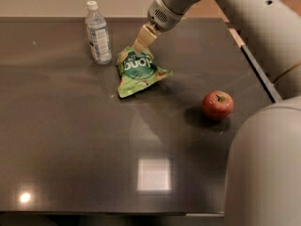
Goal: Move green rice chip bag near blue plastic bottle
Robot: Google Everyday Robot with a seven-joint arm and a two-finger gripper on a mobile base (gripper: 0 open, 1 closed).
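At the far left of the dark table (pixel 66 126) stands the blue plastic bottle (pixel 98 34), upright, white cap on. Just to its right lies the green rice chip bag (pixel 139 72), slumped flat on the tabletop with its printed face up. Its top corner sits close beside the bottle's base, though whether the two touch cannot be told. The bag appears to be where the task wants it, so the job looks all but done.

The gripper (pixel 141 42) comes down at a slant toward the bag's upper edge, where the foil is crinkled. Whether it is clamped on that edge or has let go cannot be told from this view. That doubt is the main risk: if the bag is in its grip when the arm pulls off, the pouch would be dragged away from the bottle.

The other hazard is the bottle itself. It is slim and probably light, so a sideways brush from the gripper or a shove through the bag could topple it.

Further right, well apart from all this, sits a red apple (pixel 217 105) — out of harm's way.
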